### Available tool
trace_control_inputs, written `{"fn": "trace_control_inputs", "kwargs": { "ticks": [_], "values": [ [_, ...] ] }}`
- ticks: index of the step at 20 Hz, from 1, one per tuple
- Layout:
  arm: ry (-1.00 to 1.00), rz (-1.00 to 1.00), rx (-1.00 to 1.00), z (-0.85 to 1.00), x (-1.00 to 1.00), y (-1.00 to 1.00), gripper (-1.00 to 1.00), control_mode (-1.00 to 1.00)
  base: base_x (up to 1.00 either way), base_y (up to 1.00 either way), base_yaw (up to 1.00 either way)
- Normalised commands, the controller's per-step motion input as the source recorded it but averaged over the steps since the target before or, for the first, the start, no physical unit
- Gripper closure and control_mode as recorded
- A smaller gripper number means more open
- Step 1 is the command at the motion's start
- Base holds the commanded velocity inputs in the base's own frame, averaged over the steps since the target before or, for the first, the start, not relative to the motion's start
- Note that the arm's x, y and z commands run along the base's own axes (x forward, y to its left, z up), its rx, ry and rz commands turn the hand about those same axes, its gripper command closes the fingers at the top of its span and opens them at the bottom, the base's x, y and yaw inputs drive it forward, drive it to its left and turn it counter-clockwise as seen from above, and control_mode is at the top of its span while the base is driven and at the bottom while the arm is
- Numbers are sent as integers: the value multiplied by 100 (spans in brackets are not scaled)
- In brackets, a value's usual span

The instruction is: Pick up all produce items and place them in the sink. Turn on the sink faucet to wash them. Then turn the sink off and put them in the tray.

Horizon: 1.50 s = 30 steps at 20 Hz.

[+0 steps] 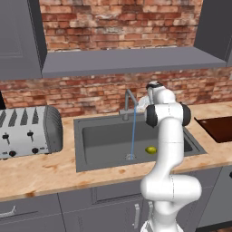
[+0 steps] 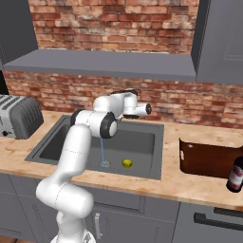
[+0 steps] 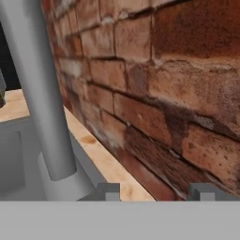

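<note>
Yellow-green and round, the lime (image 1: 151, 149) lies on the floor of the sink (image 1: 90, 156), just beside the drain (image 1: 130, 157), and a thin stream of water (image 1: 133, 131) falls from the faucet (image 1: 130, 102) onto the drain next to it. We judge the wash step to be in hand: the fruit is in the basin and the tap runs.

The gripper (image 3: 154, 190) sits at the back of the sink beside the faucet base, close to the brick wall (image 3: 164, 84). In the hand view we see its two fingertips (image 3: 108, 190) standing apart with nothing between them; they pinch nothing.

Handling notes for the lime, as judgement:
- Light and small; weight should not matter to the grip.
- Firm rind, stiff enough for a moderate squeeze; not fragile.
- Wet and smooth, so we expect it to be slippery.
- Round, so it may roll on the basin floor if nudged from one side.

We recommend taking hold across its widest part, coming down from above with the fingers on opposite sides, so that it cannot squirt out.

The tray (image 1: 217, 128) stands on the counter (image 1: 41, 174) to the right of the sink, well apart from the lime. A toaster (image 1: 27, 131) stands to the left.
</note>
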Motion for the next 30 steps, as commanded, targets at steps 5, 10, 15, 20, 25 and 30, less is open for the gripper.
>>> {"fn": "trace_control_inputs", "kwargs": {
  "ticks": [5,10,15,20,25,30],
  "values": [
    [1,5,0,1,0,87,100,-100,0,0,0],
    [2,5,0,0,0,90,100,-100,0,0,0],
    [1,6,0,0,0,90,100,-100,0,0,0],
    [0,5,0,-16,-1,63,100,-100,0,0,0],
    [2,2,0,-9,2,11,-100,-100,0,0,0],
    [-6,3,0,5,0,0,-100,-100,0,0,0]
  ]
}}
